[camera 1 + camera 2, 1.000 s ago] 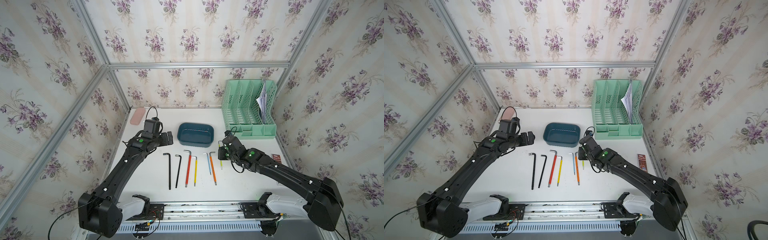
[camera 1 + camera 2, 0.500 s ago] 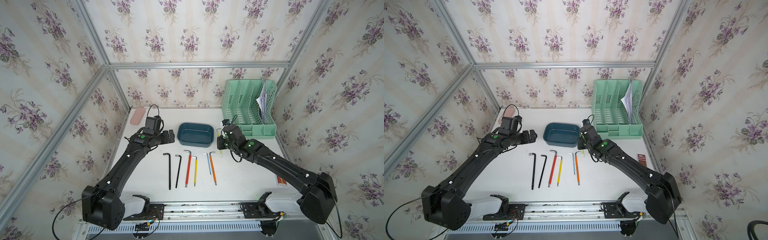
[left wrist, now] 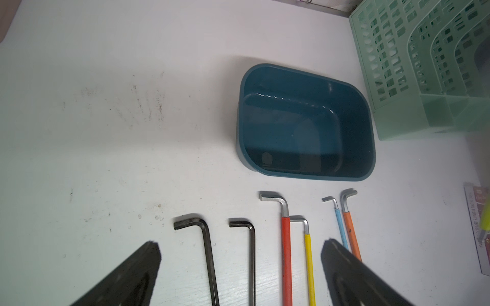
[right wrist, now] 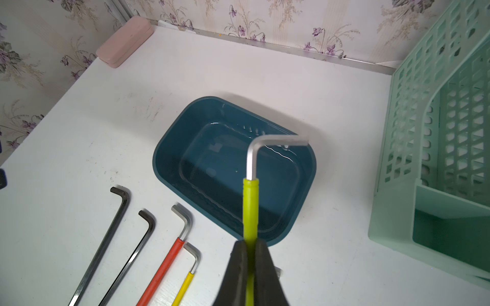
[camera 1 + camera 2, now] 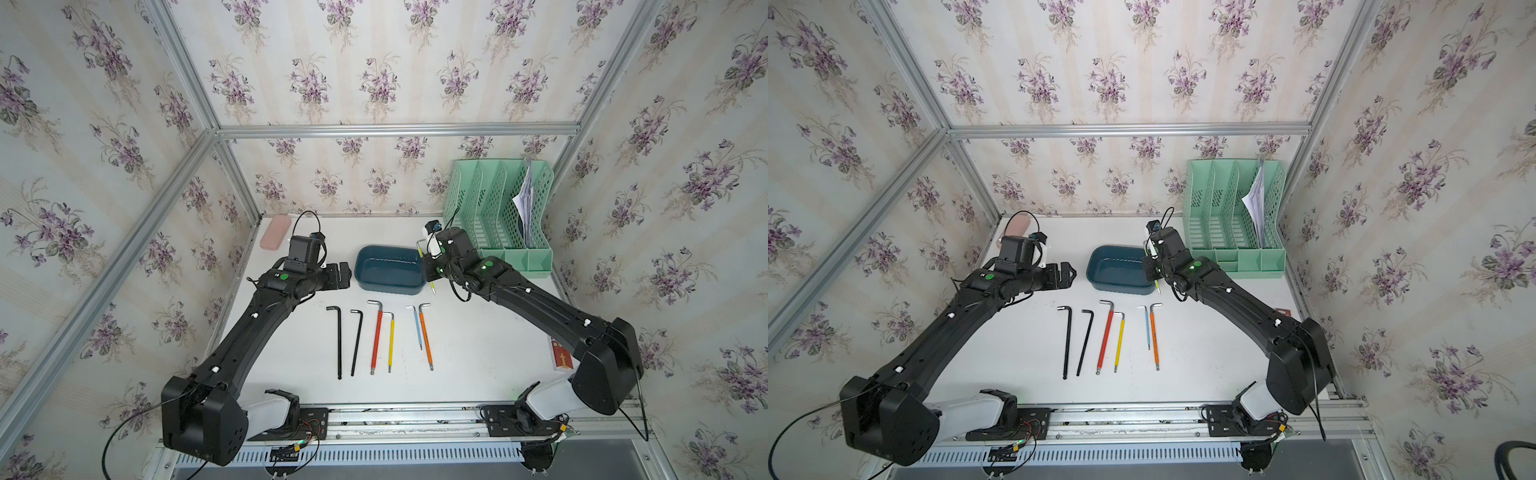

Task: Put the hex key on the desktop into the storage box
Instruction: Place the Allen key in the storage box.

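The right gripper (image 4: 249,245), clamped on the lime-green-sleeved steel hex key (image 4: 250,206), has carried it farther, to the right rim of the dark teal plastic storage box (image 5: 388,286); release looks next; the left gripper (image 5: 344,275) hangs wide, empty.

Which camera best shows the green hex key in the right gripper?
The right wrist view: the green hex key, sleeve and bent silver end, is close and sharp in the right gripper. Both top views show only slivers beside the arm; the left wrist view, a blurred strip at its edge.
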Action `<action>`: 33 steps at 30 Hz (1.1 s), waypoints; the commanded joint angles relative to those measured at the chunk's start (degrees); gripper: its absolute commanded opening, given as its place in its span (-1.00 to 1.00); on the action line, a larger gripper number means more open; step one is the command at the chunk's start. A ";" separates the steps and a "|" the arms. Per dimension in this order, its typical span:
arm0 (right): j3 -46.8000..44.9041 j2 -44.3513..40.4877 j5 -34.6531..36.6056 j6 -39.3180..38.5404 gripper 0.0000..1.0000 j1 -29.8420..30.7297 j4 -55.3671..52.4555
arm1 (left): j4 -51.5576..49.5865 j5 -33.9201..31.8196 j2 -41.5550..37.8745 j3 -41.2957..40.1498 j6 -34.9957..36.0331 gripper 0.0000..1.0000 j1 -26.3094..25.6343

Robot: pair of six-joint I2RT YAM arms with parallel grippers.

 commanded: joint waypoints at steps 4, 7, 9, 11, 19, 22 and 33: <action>4.15 4.74 -2.22 -2.61 -1.00 -0.01 -1.45 | 0.90 6.15 1.19 1.07 -0.69 0.98 -0.08; 5.19 5.44 -3.72 -3.63 -1.00 -0.01 -1.42 | -0.58 3.90 0.75 2.35 -0.50 0.98 -0.02; 5.00 5.31 -5.53 -4.70 -1.00 -0.02 -0.42 | -2.66 3.94 0.30 3.60 0.03 0.99 -0.08; 4.64 5.06 -6.78 -5.73 -1.00 0.03 0.54 | -1.89 4.54 -0.89 2.51 0.44 0.99 0.00; 3.95 5.33 -9.29 -9.25 -1.00 -0.32 3.46 | -1.44 0.78 0.57 2.87 1.77 0.98 -0.06; 5.19 6.67 -10.02 -10.53 -1.00 -0.36 3.48 | -1.08 1.22 1.38 4.76 1.37 0.98 -0.05; 12.56 14.21 -12.27 -16.40 -1.00 -1.22 2.76 | -10.43 -0.89 9.71 18.54 6.25 0.99 0.38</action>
